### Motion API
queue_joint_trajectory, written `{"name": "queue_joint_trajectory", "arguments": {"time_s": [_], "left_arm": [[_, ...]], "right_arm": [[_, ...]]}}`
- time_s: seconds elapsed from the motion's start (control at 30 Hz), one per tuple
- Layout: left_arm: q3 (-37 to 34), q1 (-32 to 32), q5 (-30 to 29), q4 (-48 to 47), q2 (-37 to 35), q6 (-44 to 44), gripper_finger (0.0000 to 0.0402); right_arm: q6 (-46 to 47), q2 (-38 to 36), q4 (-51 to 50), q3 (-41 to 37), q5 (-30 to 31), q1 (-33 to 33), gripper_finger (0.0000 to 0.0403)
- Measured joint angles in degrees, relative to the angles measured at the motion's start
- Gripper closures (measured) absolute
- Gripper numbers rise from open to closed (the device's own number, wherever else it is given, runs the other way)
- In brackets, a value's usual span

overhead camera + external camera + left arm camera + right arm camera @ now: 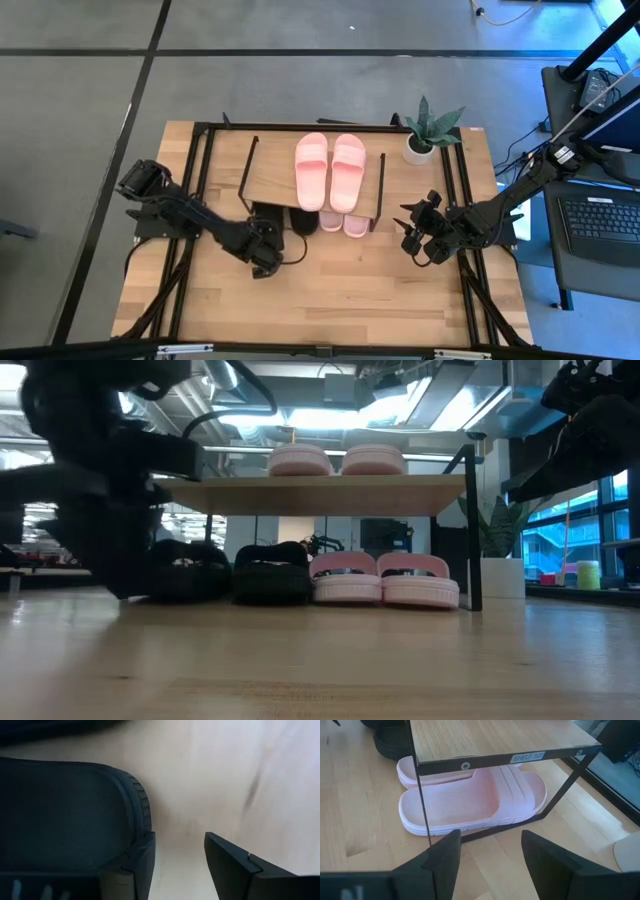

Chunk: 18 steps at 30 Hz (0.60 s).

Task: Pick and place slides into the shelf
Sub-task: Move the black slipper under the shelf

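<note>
1. Left gripper (268, 243) low on worktop (330, 290), fingers apart, beside black slide (65, 820) at shelf (275, 180) front
2. Right gripper (415, 232) fingers apart, facing pink pair (470, 800) under shelf
3. 2nd pink pair (329, 168) on top

One readable text is found: a small white label (528, 757) is stuck on the dark front edge of the shelf (495, 735), seen in the right wrist view. It is printed "SHELF 1(2)"; the last characters are small and are not read with certainty. The label is placed between two round fasteners on that edge. No brand or number is made out on the pink slides (475, 802) below the board. No text is legible in the high view, the low view or the left wrist view.
</note>
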Motion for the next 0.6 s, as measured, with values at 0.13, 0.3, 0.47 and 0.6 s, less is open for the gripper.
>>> {"name": "queue_joint_trajectory", "arguments": {"time_s": [0.13, 0.3, 0.47, 0.6], "left_arm": [[0.0, 1.8, -1.3, -0.2, 0.0, 0.1, 0.0240], [0.0, 3.2, -1.9, -0.2, 0.0, 0.8, 0.0240], [0.0, 3.3, -2.4, 3.5, 0.0, 3.7, 0.0240], [0.0, 3.4, -2.3, 6.5, 0.0, 4.6, 0.0240]], "right_arm": [[0.0, 0.0, 0.0, 0.0, 0.0, 0.0, 0.0192], [0.0, 0.0, -0.1, 0.0, 0.0, 0.0, 0.0192], [-0.1, 0.0, -0.1, 0.0, 0.0, 0.0, 0.0192], [-0.2, 0.0, -0.1, 0.0, 0.0, 0.0, 0.0192]]}}
